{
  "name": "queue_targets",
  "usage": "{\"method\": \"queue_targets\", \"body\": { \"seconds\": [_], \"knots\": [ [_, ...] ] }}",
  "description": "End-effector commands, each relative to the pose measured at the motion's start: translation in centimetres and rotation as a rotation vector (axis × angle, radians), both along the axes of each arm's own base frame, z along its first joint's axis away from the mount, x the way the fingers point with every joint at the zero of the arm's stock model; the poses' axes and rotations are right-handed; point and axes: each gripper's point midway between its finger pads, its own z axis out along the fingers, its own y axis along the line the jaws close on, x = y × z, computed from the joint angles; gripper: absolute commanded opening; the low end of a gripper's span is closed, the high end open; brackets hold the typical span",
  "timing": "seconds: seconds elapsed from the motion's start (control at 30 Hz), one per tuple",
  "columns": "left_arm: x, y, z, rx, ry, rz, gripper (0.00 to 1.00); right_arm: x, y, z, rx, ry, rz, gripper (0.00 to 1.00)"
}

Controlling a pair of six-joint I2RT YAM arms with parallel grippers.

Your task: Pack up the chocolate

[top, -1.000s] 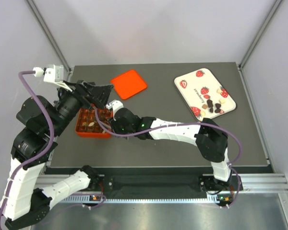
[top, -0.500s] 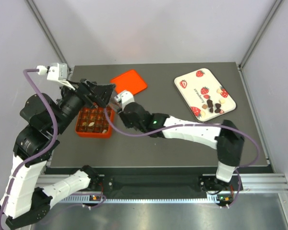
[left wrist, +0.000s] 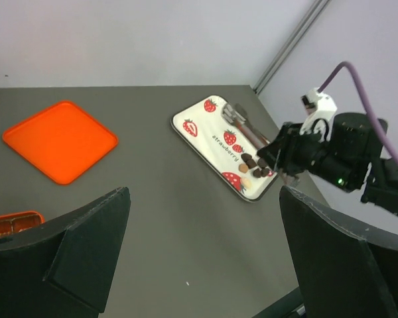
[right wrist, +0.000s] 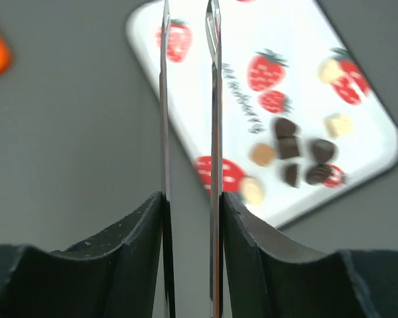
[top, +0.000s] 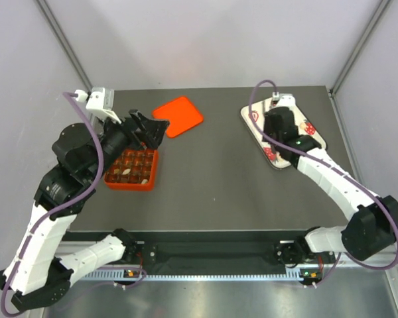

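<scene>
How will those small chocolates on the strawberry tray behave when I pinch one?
The chocolates look tiny and rounded, so one may slip or roll from thin fingers. The tray looks smooth, so a nudge probably slides them.

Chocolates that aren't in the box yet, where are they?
In the right wrist view the chocolates cluster near one corner of the strawberry tray, just right of the right gripper. That tray sits far right on the table.

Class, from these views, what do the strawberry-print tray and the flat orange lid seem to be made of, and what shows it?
Strawberry-print tray: probably plastic or melamine, smooth finish; even white face, printed pattern, rounded raised rim. Flat orange lid: likely moulded plastic, fairly matte; uniform colour, thin raised edge, rounded corners. Looks alone cannot confirm either.
</scene>
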Motion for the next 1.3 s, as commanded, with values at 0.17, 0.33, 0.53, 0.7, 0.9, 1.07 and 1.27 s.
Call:
{"method": "queue_targets", "body": {
  "seconds": [0.17, 0.33, 0.53, 0.7, 0.9, 1.07, 1.27],
  "knots": [
    [1.2, -0.9, -0.1, -0.013, -0.014, -0.003, 0.99, 0.7, -10.9, -3.3, 0.022, 0.147, -0.251, 0.39],
    [1.3, -0.9, -0.4, -0.013, -0.004, -0.001, 0.99, 0.9, -13.4, -5.5, 0.079, 0.213, -0.315, 0.39],
    [1.2, -0.9, -0.6, -0.014, -0.001, -0.002, 0.99, 0.2, -14.4, -7.4, 0.138, 0.259, -0.353, 0.4],
    [1.2, -1.0, -0.8, -0.013, 0.004, -0.005, 0.99, -0.6, -15.8, -8.6, 0.127, 0.292, -0.396, 0.4],
    [1.3, -1.1, -0.9, -0.019, 0.005, -0.007, 0.99, -1.8, -16.1, -8.7, 0.117, 0.311, -0.412, 0.41],
    [1.5, -1.6, -1.7, -0.023, 0.02, -0.022, 0.99, -2.3, -16.3, -8.1, 0.115, 0.291, -0.415, 0.42],
    [1.6, -2.0, -1.5, -0.025, 0.018, -0.031, 0.99, -1.6, -17.2, -5.7, 0.061, 0.23, -0.416, 0.41]
  ]
}}
